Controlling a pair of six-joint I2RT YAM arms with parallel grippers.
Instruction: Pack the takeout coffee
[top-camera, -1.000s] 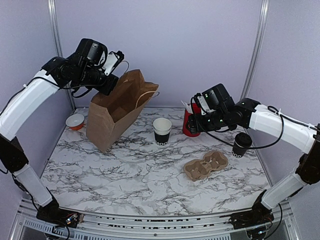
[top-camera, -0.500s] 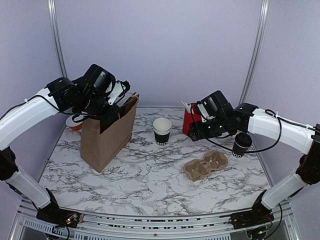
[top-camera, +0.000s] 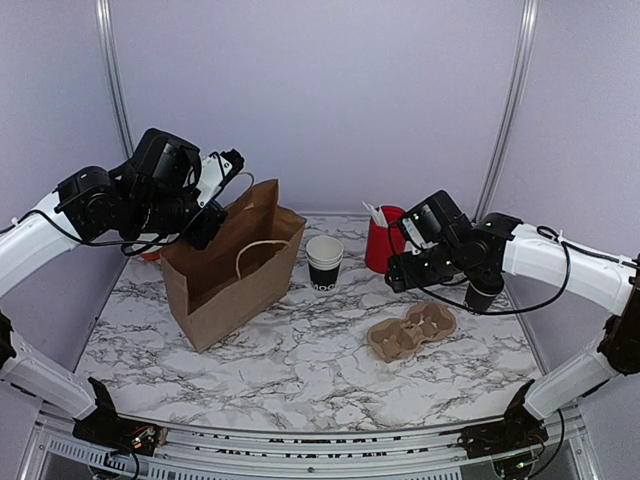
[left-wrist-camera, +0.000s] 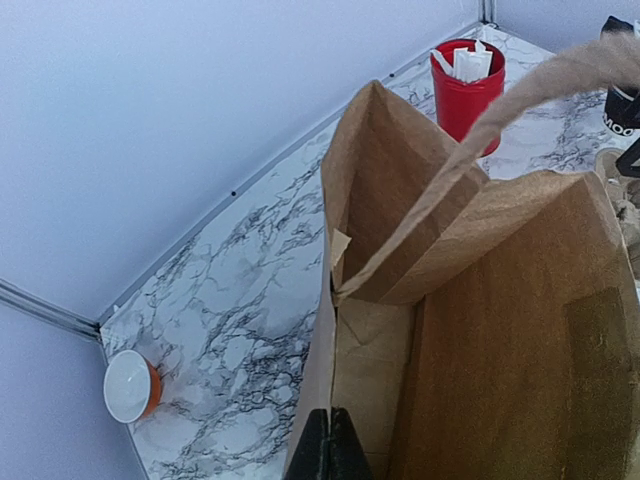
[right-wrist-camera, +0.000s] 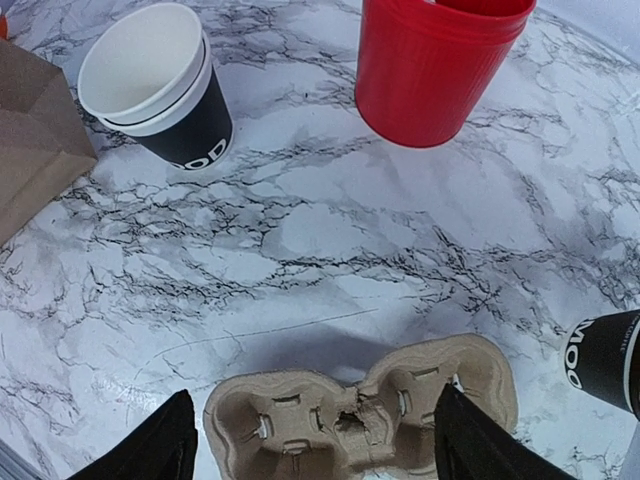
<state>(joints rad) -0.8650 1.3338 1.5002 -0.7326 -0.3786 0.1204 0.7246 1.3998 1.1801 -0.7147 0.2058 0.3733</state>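
Taking the back wall as 12 o'clock in the overhead view, your takeout coffee (top-camera: 483, 298) (right-wrist-camera: 610, 360) stands upright on the marble table (top-camera: 300, 380) at about 3 o'clock, near the right edge. The right forearm crosses in front of its top, so you can't see the lid from above. The right wrist view catches only its black side and white lettering at the frame's edge.

Just at its 8 o'clock, not touching, lies the cardboard cup carrier (top-camera: 412, 330) (right-wrist-camera: 360, 420) with both wells empty. Your right gripper (top-camera: 400, 275) (right-wrist-camera: 315, 450) hangs over that carrier with its fingers spread wide and nothing between them. The coffee sits off to its 3 o'clock side.

At the cup's 10 o'clock is the red cup of utensils (top-camera: 383, 240) (right-wrist-camera: 435, 65) (left-wrist-camera: 465, 85). Further round toward 9 o'clock, mid-table, is the stack of lidless cups (top-camera: 324, 262) (right-wrist-camera: 160, 85).

Well apart, on the table's 9 o'clock side, the brown paper bag (top-camera: 235, 270) (left-wrist-camera: 500, 330) stands with its mouth open and a twine handle (top-camera: 262, 250) (left-wrist-camera: 500, 120) looped up. Your left gripper (top-camera: 208, 232) (left-wrist-camera: 328, 450) has its fingers pressed together, pinching the bag's rim at the back-left corner. An orange bowl (left-wrist-camera: 130, 385) rests by the wall beyond the bag.
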